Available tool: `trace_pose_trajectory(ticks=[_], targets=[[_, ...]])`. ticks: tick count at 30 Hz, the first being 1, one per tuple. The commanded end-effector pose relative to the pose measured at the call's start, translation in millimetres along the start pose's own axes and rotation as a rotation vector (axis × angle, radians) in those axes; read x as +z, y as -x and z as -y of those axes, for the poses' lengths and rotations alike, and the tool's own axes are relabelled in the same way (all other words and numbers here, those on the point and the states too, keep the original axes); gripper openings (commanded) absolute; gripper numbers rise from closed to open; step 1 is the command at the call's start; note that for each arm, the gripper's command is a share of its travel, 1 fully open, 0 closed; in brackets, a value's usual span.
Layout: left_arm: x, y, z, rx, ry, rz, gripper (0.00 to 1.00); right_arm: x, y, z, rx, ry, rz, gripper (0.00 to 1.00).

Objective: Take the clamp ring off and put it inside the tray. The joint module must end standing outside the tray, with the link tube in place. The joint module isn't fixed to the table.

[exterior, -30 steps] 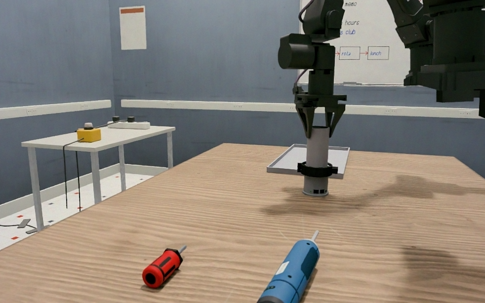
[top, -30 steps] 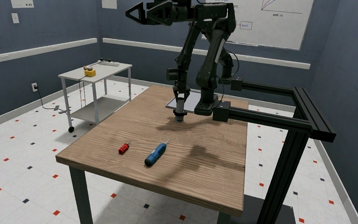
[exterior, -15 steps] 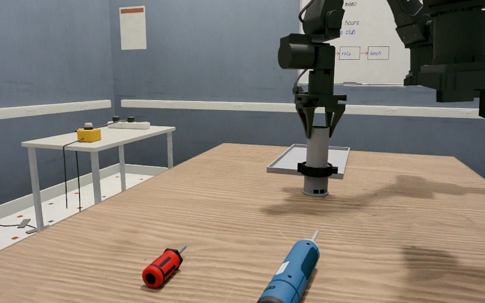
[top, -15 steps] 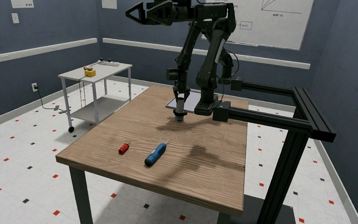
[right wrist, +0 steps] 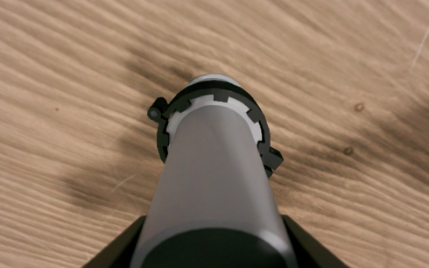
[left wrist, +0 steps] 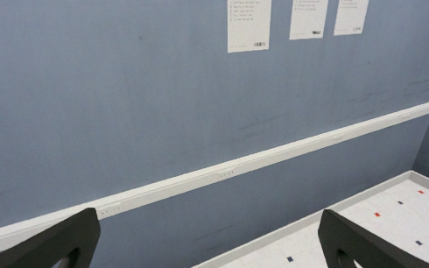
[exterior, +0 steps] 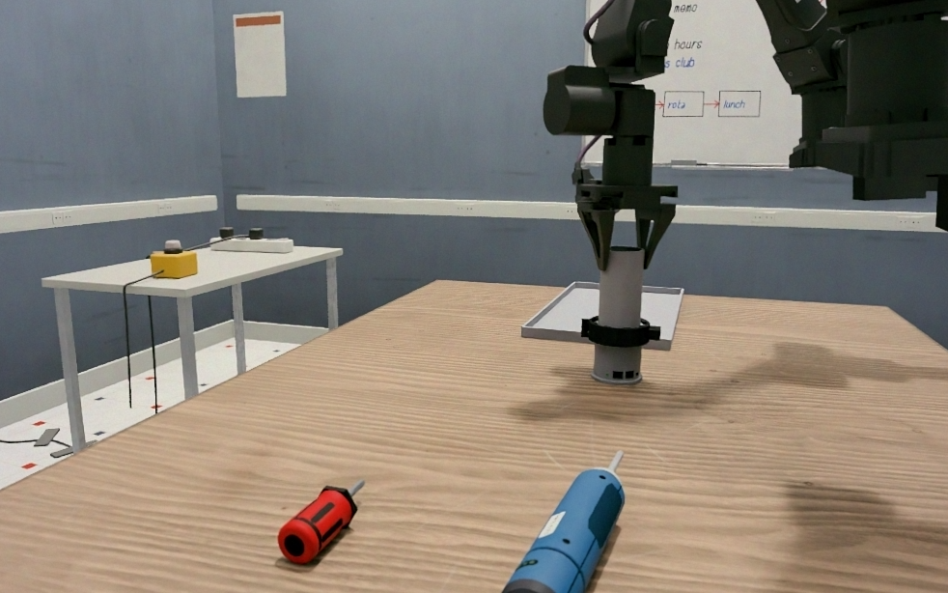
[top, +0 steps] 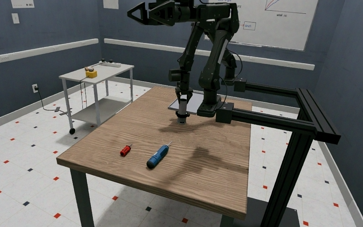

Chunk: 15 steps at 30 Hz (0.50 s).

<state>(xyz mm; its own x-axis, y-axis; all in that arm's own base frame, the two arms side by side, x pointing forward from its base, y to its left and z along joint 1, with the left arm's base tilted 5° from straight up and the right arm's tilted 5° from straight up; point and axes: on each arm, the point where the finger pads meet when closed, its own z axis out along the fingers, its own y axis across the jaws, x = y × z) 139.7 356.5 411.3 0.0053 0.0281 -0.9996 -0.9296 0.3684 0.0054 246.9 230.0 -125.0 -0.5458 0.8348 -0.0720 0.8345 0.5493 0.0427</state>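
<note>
Clamp ring, black and lugged (top: 182, 114) (exterior: 621, 333) (right wrist: 214, 87), encircling the upright assembly where the grey cylindrical joint module (top: 181, 121) (exterior: 616, 366) (right wrist: 214, 78) meets the grey link tube (top: 182, 106) (exterior: 620, 295) (right wrist: 214, 175). Top view: the module stands outside the shallow grey tray (top: 172, 108) (exterior: 551, 334); the left gripper (top: 139, 14) (left wrist: 209, 219) is raised. Exterior: the right gripper (top: 183, 101) (exterior: 624, 267) (right wrist: 214, 226) grasps the tube's top, the tray lying on the far side. Left wrist: fingers wide open. Right wrist: fingers flank the tube.

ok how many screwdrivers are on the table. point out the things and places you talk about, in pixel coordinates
2: a red one (top: 125, 151) (exterior: 316, 524) and a larger blue one (top: 157, 156) (exterior: 574, 524), both lying in front of the upright link tube (top: 182, 106) (exterior: 621, 287) (right wrist: 213, 175).
</note>
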Motion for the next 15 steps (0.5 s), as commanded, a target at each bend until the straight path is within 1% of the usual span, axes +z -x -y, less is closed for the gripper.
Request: trace_pose_trajectory(ticks=[1, 12, 13, 15], targets=[[-3.1, 9.0, -3.6, -0.013, 0.014, -0.004, 1.0, -3.5, -1.7, -5.0, -0.004, 0.015, -0.003, 0.54], [-3.1, 9.0, -3.6, -0.013, 0.014, -0.004, 1.0, -3.5, -1.7, -5.0, -0.004, 0.015, -0.003, 0.54], [-3.1, 9.0, -3.6, -0.013, 0.014, -0.004, 1.0, -3.5, -1.7, -5.0, -0.004, 0.015, -0.003, 0.6], [-3.1, 9.0, -3.6, -0.013, 0.014, -0.004, 1.0, -3.5, -1.7, -5.0, -0.004, 0.015, -0.003, 0.6]])
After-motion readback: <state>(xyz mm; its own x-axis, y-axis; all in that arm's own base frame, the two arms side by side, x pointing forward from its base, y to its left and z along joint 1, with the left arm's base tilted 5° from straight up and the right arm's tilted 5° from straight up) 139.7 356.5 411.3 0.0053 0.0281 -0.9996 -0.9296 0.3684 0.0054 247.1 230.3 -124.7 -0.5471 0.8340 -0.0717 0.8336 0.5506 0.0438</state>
